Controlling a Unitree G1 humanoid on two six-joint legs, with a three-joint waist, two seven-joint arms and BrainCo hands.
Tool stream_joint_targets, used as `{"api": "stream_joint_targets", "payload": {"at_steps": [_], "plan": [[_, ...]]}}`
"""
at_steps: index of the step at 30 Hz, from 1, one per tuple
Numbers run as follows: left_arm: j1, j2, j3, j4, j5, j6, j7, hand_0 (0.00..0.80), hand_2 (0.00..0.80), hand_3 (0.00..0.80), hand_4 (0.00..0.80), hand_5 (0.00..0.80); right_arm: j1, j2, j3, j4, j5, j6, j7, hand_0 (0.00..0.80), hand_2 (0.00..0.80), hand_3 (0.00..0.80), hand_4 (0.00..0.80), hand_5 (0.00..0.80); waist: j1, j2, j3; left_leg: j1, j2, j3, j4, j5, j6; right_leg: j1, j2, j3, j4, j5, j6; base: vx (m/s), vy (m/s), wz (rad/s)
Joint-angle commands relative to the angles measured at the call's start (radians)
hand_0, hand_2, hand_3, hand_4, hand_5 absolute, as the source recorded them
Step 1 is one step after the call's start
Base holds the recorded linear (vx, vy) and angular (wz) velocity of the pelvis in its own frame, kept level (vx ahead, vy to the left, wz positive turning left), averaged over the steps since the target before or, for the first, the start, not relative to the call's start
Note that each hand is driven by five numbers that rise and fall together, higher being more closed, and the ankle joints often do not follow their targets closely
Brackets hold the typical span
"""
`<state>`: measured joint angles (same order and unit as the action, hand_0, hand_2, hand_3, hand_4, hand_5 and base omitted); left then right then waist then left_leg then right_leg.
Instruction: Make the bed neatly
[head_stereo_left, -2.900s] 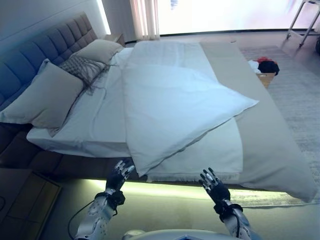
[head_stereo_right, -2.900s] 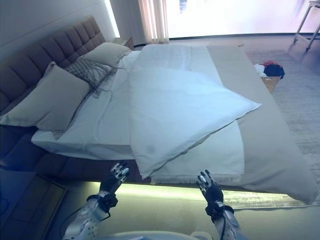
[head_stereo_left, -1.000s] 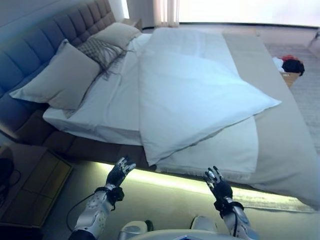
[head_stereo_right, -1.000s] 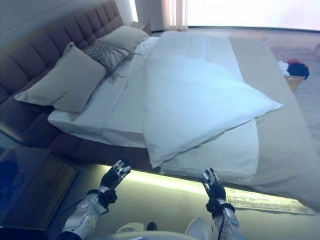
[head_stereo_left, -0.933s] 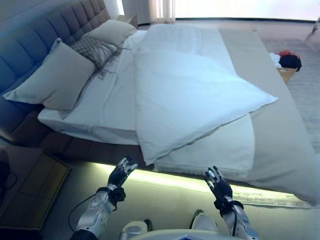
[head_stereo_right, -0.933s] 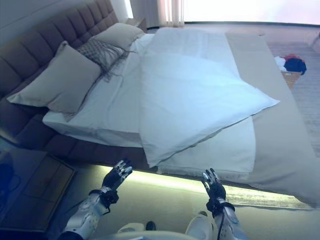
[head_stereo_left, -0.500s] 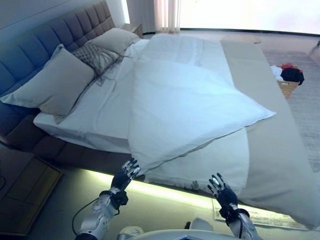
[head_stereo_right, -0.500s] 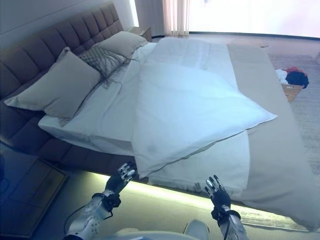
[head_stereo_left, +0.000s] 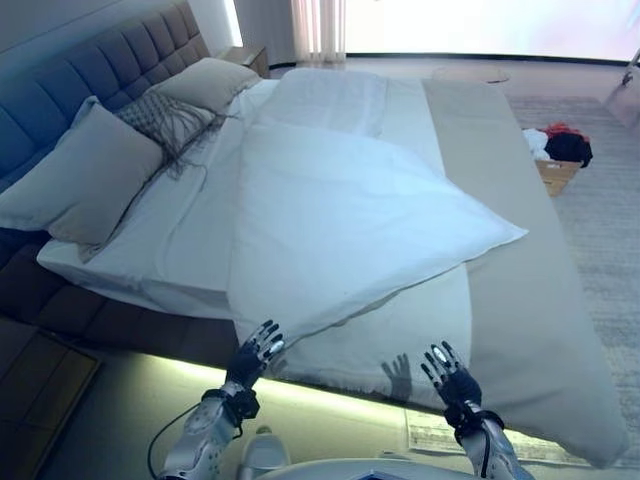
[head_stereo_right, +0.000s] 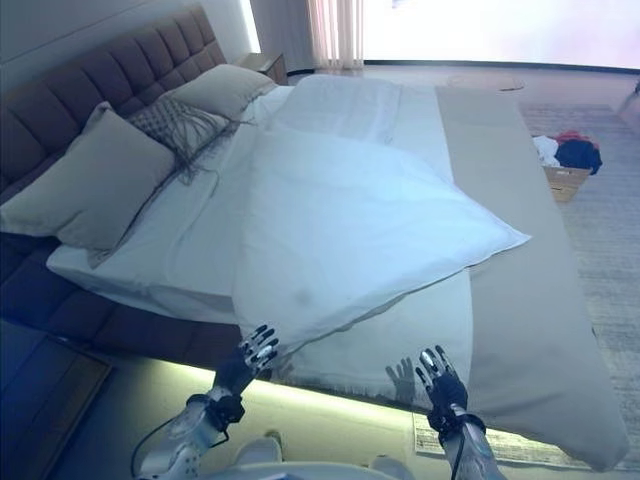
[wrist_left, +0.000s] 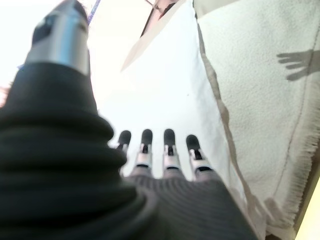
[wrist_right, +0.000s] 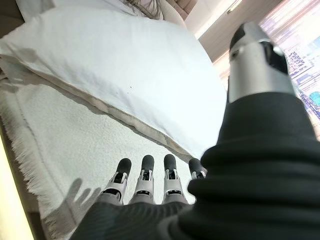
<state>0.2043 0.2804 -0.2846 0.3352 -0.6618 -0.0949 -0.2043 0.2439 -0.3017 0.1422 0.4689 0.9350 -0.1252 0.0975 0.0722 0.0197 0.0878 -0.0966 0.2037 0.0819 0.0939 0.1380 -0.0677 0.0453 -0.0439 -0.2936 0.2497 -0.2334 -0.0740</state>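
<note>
A white duvet (head_stereo_left: 330, 215) lies folded at a slant across the bed, one corner hanging over the near edge. Under it a white blanket (head_stereo_left: 400, 330) with a fringed edge reaches that edge. A taupe bedspread (head_stereo_left: 520, 290) covers the foot end on the right. My left hand (head_stereo_left: 255, 352) is open, fingers straight, just below the hanging duvet corner (wrist_left: 165, 90). My right hand (head_stereo_left: 450, 372) is open in front of the fringed blanket (wrist_right: 75, 145), and its shadow falls on the blanket. Neither hand holds any cloth.
A large beige pillow (head_stereo_left: 85, 185), a patterned cushion (head_stereo_left: 155, 115) and a second beige pillow (head_stereo_left: 205, 82) lean on the tufted headboard (head_stereo_left: 60, 90). A basket of clothes (head_stereo_left: 558, 150) stands on the rug beyond the bed. A nightstand (head_stereo_left: 30, 400) is at near left.
The whole view has shifted as I came closer to the bed. Both open hands now reach the near edge, and the right hand's shadow shows on the blanket.
</note>
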Motion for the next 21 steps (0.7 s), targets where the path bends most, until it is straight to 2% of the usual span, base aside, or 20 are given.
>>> {"api": "stream_joint_targets", "payload": {"at_steps": [1, 4, 6, 7, 8, 10, 11, 12, 14, 18, 21], "plan": [[0.012, 0.007, 0.067, -0.077, 0.008, -0.033, -0.035, 0.0, 0.0, 0.0, 0.0, 0.0, 0.025, -0.004, -0.035, -0.111, -0.013, -0.021, 0.02, 0.0, 0.0, 0.0, 0.0, 0.0, 0.025, -0.001, 0.009, 0.014, 0.048, -0.009, -0.148, 0.184, -0.094, 0.07, -0.034, 0.012, -0.142, 0.133, 0.119, 0.275, 0.118, -0.21], [0.031, 0.012, 0.081, -0.083, 0.006, -0.018, -0.054, 0.0, 0.0, 0.0, 0.0, 0.0, 0.044, 0.0, -0.034, -0.122, -0.028, -0.014, 0.029, 0.0, 0.0, 0.0, 0.0, 0.0, 0.019, 0.019, 0.006, 0.029, 0.061, 0.007, -0.163, 0.162, -0.096, 0.071, -0.049, 0.002, -0.098, 0.101, 0.12, 0.27, 0.158, -0.19], [0.036, 0.019, 0.085, -0.085, 0.002, -0.013, -0.074, 0.0, 0.0, 0.0, 0.0, 0.0, 0.055, 0.004, -0.033, -0.13, -0.037, -0.01, 0.027, 0.0, 0.0, 0.0, 0.0, 0.0, 0.013, 0.023, 0.005, 0.044, 0.05, 0.026, -0.153, 0.124, -0.087, 0.07, -0.07, -0.004, -0.074, 0.089, 0.126, 0.239, 0.183, -0.02], [0.034, 0.022, 0.088, -0.088, -0.001, -0.008, -0.08, 0.0, 0.0, 0.0, 0.0, 0.0, 0.058, 0.005, -0.033, -0.133, -0.039, -0.009, 0.025, 0.0, 0.0, 0.0, 0.0, 0.0, 0.01, 0.016, 0.009, 0.054, 0.033, 0.035, -0.141, 0.089, -0.076, 0.072, -0.09, -0.005, -0.058, 0.081, 0.132, 0.225, 0.208, 0.05], [0.029, 0.028, 0.091, -0.093, -0.005, -0.002, -0.09, 0.0, 0.0, 0.0, 0.0, 0.0, 0.058, 0.004, -0.03, -0.135, -0.039, -0.012, 0.02, 0.0, 0.0, 0.0, 0.0, 0.0, 0.007, 0.01, 0.009, 0.051, 0.011, 0.045, -0.103, 0.027, -0.055, 0.066, -0.117, -0.005, -0.039, 0.08, 0.143, 0.209, 0.207, 0.03], [0.02, 0.044, 0.091, -0.105, -0.003, 0.006, -0.1, 0.0, 0.0, 0.0, 0.0, 0.0, 0.05, 0.007, -0.02, -0.13, -0.037, -0.021, 0.011, 0.0, 0.0, 0.0, 0.0, 0.0, 0.009, -0.005, 0.009, 0.029, -0.027, 0.034, -0.013, -0.049, -0.027, 0.06, -0.158, 0.012, -0.016, 0.082, 0.161, 0.238, 0.221, -0.03], [0.02, 0.049, 0.093, -0.112, 0.008, 0.012, -0.097, 0.0, 0.0, 0.0, 0.0, 0.0, 0.053, 0.015, -0.018, -0.13, -0.041, -0.018, 0.001, 0.0, 0.0, 0.0, 0.0, 0.0, 0.018, -0.006, 0.005, 0.017, -0.041, 0.011, 0.009, -0.057, -0.021, 0.061, -0.176, 0.019, 0.0, 0.085, 0.171, 0.24, 0.192, -0.07], [0.019, 0.056, 0.09, -0.112, 0.01, 0.012, -0.094, 0.0, 0.0, 0.0, 0.0, 0.0, 0.055, 0.022, -0.02, -0.132, -0.038, -0.013, -0.009, 0.0, 0.0, 0.0, 0.0, 0.0, 0.019, -0.016, 0.007, 0.014, -0.057, 0.012, 0.035, -0.074, -0.007, 0.071, -0.193, 0.029, 0.007, 0.083, 0.181, 0.26, 0.199, -0.09], [0.016, 0.065, 0.093, -0.125, 0.011, 0.015, -0.089, 0.0, 0.0, 0.0, 0.0, 0.0, 0.059, 0.039, -0.019, -0.141, -0.039, 0.001, 0.0, 0.0, 0.0, 0.0, 0.0, 0.0, 0.033, -0.035, 0.003, -0.005, -0.095, 0.011, 0.091, -0.118, 0.036, 0.078, -0.232, 0.034, 0.022, 0.103, 0.202, 0.248, 0.208, -0.06], [0.014, 0.086, 0.093, -0.125, 0.006, 0.016, -0.07, 0.0, 0.0, 0.0, 0.0, 0.0, 0.047, 0.073, 0.013, -0.129, -0.064, -0.032, 0.003, 0.0, 0.0, 0.0, 0.0, 0.0, 0.062, -0.046, -0.021, 0.012, -0.149, 0.025, 0.08, -0.148, 0.094, 0.073, -0.299, 0.058, 0.066, 0.178, 0.214, 0.21, 0.252, -0.05], [-0.012, 0.088, 0.077, -0.104, 0.005, 0.015, -0.057, 0.0, 0.0, 0.0, 0.0, 0.0, 0.031, 0.092, 0.024, -0.114, -0.067, -0.047, -0.012, 0.0, 0.0, 0.0, 0.0, 0.0, 0.081, -0.053, -0.04, 0.025, -0.197, 0.021, 0.067, -0.165, 0.134, 0.044, -0.362, 0.077, 0.17, 0.253, 0.22, 0.171, 0.314, 0.06]]}}
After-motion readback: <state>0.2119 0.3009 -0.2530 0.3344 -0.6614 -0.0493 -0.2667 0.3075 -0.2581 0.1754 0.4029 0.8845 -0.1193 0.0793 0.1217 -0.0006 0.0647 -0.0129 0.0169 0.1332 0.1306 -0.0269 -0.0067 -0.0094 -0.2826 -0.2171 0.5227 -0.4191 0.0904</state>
